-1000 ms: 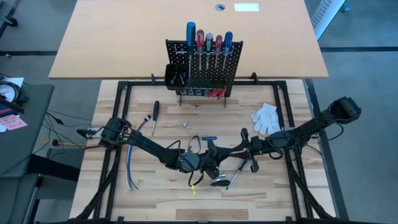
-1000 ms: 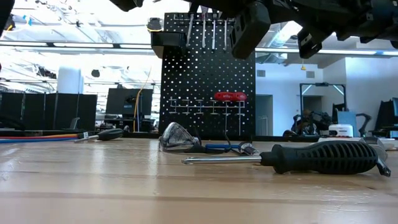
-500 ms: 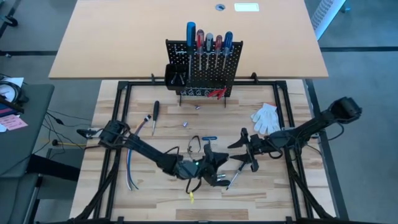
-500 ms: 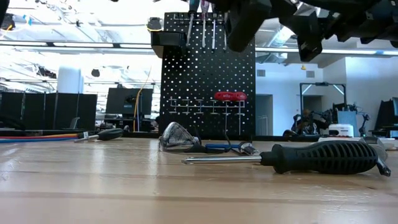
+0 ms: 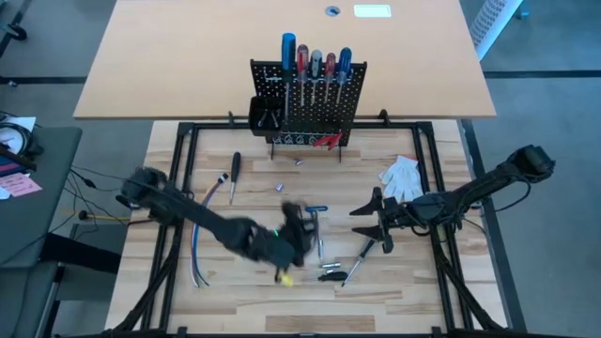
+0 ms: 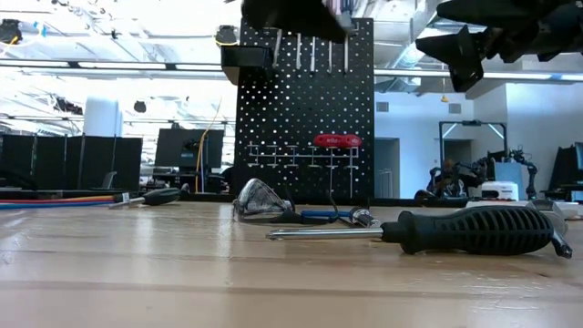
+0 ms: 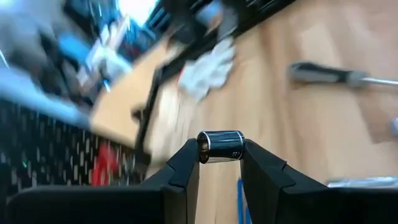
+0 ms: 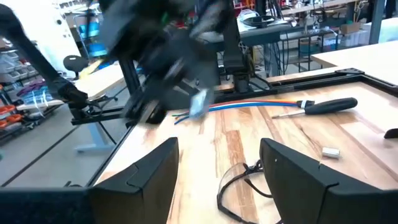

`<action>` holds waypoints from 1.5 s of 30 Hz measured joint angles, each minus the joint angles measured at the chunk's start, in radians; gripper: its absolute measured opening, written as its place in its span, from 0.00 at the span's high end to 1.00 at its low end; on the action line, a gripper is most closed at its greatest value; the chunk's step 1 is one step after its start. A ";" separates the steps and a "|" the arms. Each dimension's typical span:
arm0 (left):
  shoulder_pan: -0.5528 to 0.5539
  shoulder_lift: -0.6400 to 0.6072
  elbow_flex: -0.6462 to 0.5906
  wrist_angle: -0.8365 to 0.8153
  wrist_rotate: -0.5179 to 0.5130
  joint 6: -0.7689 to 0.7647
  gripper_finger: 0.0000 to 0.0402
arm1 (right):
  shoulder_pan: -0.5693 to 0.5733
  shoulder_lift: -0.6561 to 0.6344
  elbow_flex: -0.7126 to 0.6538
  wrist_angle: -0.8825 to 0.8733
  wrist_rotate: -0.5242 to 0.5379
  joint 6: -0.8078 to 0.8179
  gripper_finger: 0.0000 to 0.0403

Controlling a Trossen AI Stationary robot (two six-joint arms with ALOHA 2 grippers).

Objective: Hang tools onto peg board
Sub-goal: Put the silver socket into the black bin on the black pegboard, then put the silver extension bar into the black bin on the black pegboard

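Currently five screwdrivers [image 5: 315, 64] and pliers [image 5: 327, 141] hang on board [image 5: 307, 103]; left end effector [image 7: 221, 163] clamps a socket [image 7: 221, 147], right end effector [image 5: 372, 222] spread empty; black screwdriver [image 6: 455, 230] remains on tabletop [image 6: 182, 273]

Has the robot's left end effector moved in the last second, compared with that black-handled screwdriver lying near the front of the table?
Yes. In the high view the left end effector has moved away from the black-handled screwdriver, toward the peg board, holding a small silver bit.

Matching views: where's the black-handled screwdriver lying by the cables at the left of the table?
High view: black-handled screwdriver left of centre, in front of the peg board.
Low view: far left, lying in the background.
Right wrist view: at the right, past the open fingers.
Left wrist view: not in it.
Shared landmark: the cable bundle beside it.
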 joint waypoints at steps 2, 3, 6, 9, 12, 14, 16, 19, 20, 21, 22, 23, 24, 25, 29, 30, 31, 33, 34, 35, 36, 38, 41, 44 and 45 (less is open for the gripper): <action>0.036 -0.091 -0.028 -0.095 0.001 -0.099 0.79 | 0.004 -0.009 0.000 -0.012 0.000 0.000 0.43; 0.052 -0.140 -0.045 -0.115 -0.011 -0.125 0.79 | 0.007 -0.011 0.000 -0.017 0.000 0.000 0.43; 0.108 -0.286 -0.095 -0.096 -0.096 -0.131 0.79 | 0.008 -0.010 0.000 -0.020 0.000 0.000 0.43; 0.197 -0.412 -0.120 -0.081 -0.144 -0.119 0.79 | 0.007 -0.010 0.000 -0.024 0.000 0.000 0.43; 0.316 -0.506 -0.122 -0.070 -0.129 -0.134 0.79 | 0.007 -0.010 0.000 -0.024 0.000 0.000 0.43; 0.404 -0.549 -0.122 -0.068 -0.077 -0.154 0.79 | 0.004 -0.010 0.000 -0.024 0.000 0.000 0.43; 0.491 -0.571 -0.122 -0.072 0.029 -0.180 0.79 | 0.004 -0.010 0.000 -0.023 0.000 0.000 0.43; 0.597 -0.572 -0.122 -0.085 0.226 -0.243 0.79 | 0.004 -0.010 0.000 -0.023 0.008 -0.001 0.43; 0.626 -0.570 -0.122 -0.094 0.270 -0.265 0.79 | 0.004 -0.010 0.000 -0.023 0.012 -0.001 0.43; 0.648 -0.565 -0.122 -0.102 0.295 -0.280 0.79 | 0.004 -0.010 0.000 -0.023 0.012 -0.001 0.43; 0.666 -0.560 -0.122 -0.111 0.300 -0.292 0.79 | 0.004 -0.010 0.000 -0.023 0.012 -0.001 0.43; 0.681 -0.552 -0.122 -0.128 0.301 -0.298 0.79 | 0.004 -0.010 0.000 -0.024 0.012 -0.001 0.43; 0.692 -0.545 -0.123 -0.138 0.300 -0.302 0.79 | 0.004 -0.010 0.000 -0.027 0.012 -0.001 0.43; 0.701 -0.540 -0.123 -0.145 0.300 -0.309 0.79 | 0.004 -0.010 0.000 -0.028 0.012 -0.001 0.43; 0.719 -0.526 -0.123 -0.141 0.307 -0.330 0.77 | 0.004 -0.010 0.000 -0.033 0.012 -0.001 0.43; 0.720 -0.520 -0.123 -0.136 0.306 -0.331 0.76 | 0.004 -0.010 0.000 -0.033 0.012 -0.001 0.43; 0.721 -0.516 -0.123 -0.137 0.306 -0.332 0.75 | 0.004 -0.010 0.000 -0.033 0.012 -0.001 0.43; 0.726 -0.514 -0.123 -0.146 0.303 -0.336 0.73 | 0.004 -0.010 0.000 -0.035 0.012 -0.001 0.43; 0.727 -0.515 -0.123 -0.146 0.303 -0.341 0.72 | 0.004 -0.010 0.000 -0.034 0.012 -0.001 0.43; 0.727 -0.516 -0.123 -0.148 0.304 -0.348 0.70 | 0.004 -0.010 0.000 -0.034 0.012 -0.001 0.43; 0.727 -0.516 -0.123 -0.149 0.303 -0.351 0.69 | 0.004 -0.010 0.000 -0.034 0.012 -0.001 0.43; 0.728 -0.515 -0.123 -0.148 0.303 -0.351 0.66 | 0.004 -0.009 0.000 -0.034 0.012 -0.001 0.43; 0.728 -0.515 -0.123 -0.149 0.303 -0.347 0.63 | 0.004 -0.009 0.000 -0.034 0.012 -0.001 0.43; 0.728 -0.515 -0.123 -0.149 0.302 -0.337 0.59 | 0.004 -0.009 0.000 -0.033 0.012 -0.001 0.43; 0.728 -0.515 -0.123 -0.148 0.302 -0.335 0.58 | 0.004 -0.009 0.000 -0.034 0.012 -0.002 0.43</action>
